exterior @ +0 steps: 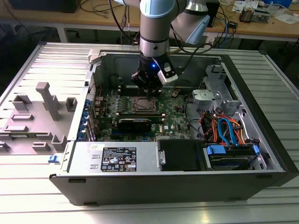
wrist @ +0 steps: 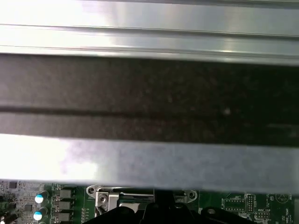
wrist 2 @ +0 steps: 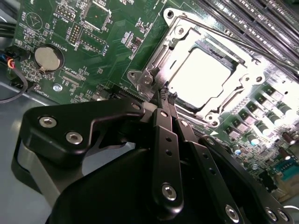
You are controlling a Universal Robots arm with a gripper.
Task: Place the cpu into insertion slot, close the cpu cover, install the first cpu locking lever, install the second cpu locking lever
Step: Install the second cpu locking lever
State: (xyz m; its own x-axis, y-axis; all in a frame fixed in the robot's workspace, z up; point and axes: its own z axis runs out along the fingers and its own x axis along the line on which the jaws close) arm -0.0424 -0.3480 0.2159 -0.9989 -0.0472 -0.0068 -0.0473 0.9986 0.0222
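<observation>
In the second wrist view the cpu (wrist 2: 201,73) lies flat in its socket, its metal top glaring bright. The cpu cover (wrist 2: 184,33) lies down around it as a silvery frame. A thin lever rod (wrist 2: 243,44) runs along the socket's far side. My gripper (wrist 2: 167,96) is shut, its two black fingers (wrist 2: 161,126) pressed together, with the tips at the socket's near edge by a corner bracket (wrist 2: 145,78). I see nothing between the fingers. In the exterior view the gripper (exterior: 149,94) hangs just over the socket (exterior: 144,105) in the middle of the motherboard.
The motherboard (exterior: 170,119) lies inside an open computer case (exterior: 187,186) on a ribbed metal table. Memory slots (wrist 2: 261,18) flank the socket. A coin battery (wrist 2: 49,57) sits on the board. Drive bays and orange-blue cables (exterior: 224,130) fill the exterior view's right. The case wall (wrist: 149,93) stands close.
</observation>
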